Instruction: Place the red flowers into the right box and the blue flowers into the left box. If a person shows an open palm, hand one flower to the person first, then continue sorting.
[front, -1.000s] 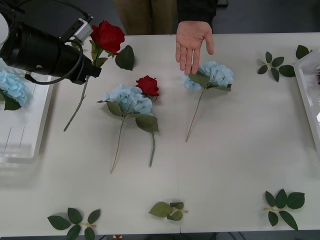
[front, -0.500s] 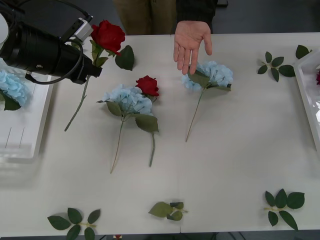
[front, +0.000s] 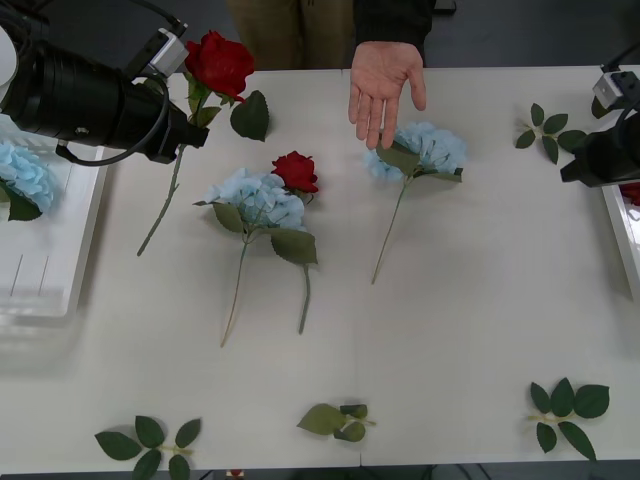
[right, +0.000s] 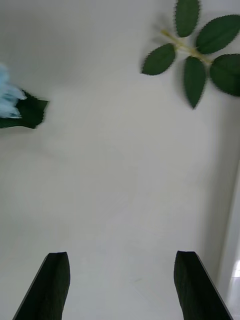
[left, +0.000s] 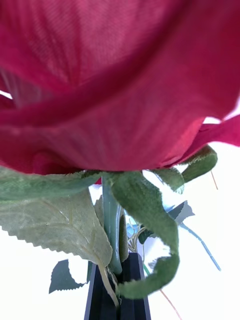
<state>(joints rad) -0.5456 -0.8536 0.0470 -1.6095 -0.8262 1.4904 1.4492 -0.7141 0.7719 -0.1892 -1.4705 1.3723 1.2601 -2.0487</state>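
Held red rose (front: 219, 62) sits far-left over the table (front: 460, 300), head up near the far edge, stem (front: 165, 205) slanting down toward the near-left. Left gripper (front: 190, 120) pinches that stem just under the head; in the left wrist view the black fingers (left: 120, 295) are pressed together on the green stem w/ the rose head (left: 120, 80) right above.

2nd red rose (front: 296, 171) lies mid-table, head touching a blue flower (front: 255, 198) just to its left, both stems running toward the near side. Another blue flower (front: 425, 148) lies further right, near the far edge. A person's hand (front: 384, 85) is over the far edge, palm open, fingertips pointing down just above that right blue flower; can't tell if touching.

Left box (front: 45, 265) at the left edge, ridged walls, w/ a blue flower (front: 22, 175) lying in its far part. Right box (front: 622, 205) at the right edge, partly behind the right arm, something red (front: 632, 192) just visible in it.

Right gripper (right: 120, 285) hovers over bare table at far right, beside the right box; black fingers spread apart, holding nothing. Its wrist view shows a leaf sprig (right: 195, 50) and an edge of blue petals (right: 9, 100).

Loose leaf sprigs: far right (front: 550, 132), near right (front: 568, 410), near centre (front: 338, 420), near left (front: 148, 445).

No readable writing, labels or brands.
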